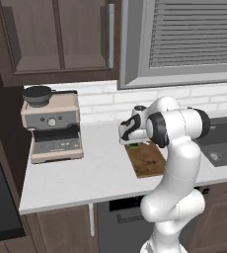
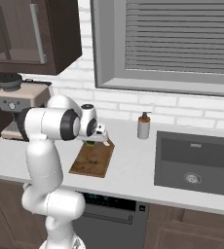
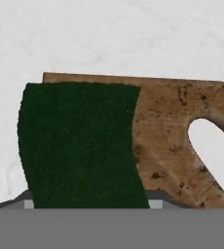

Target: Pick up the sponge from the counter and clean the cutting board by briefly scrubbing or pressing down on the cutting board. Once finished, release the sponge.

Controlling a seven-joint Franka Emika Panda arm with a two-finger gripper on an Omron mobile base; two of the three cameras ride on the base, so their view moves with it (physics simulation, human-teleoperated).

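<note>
Pale counter [image 1: 86, 173] runs under a shuttered window, and on it lies the board [image 1: 147, 160], its notched end toward the back wall. On that far end sits the sponge [image 3: 80, 146], green face up, covering the corner beside the notch in the hand view; from the base cameras only a sliver of green peeks out beneath the wrist. The gripper [image 1: 131, 140] hangs right over it, pointing down, and its fingertips show at the bottom of the hand view, one on each side of the sponge, but are hidden behind the wrist elsewhere, so I cannot tell whether it is clamped on the sponge or spread apart. Further out stand a coffee machine [image 1: 51, 126] to the left, a soap bottle [image 2: 143, 126] and the sink [image 2: 196, 163] to the right. Risks, as I judge them: the sponge sits near the board's edge, so a sideways scrub could push it off onto the counter; pressing off-centre could tip or slide the thin board.
</note>
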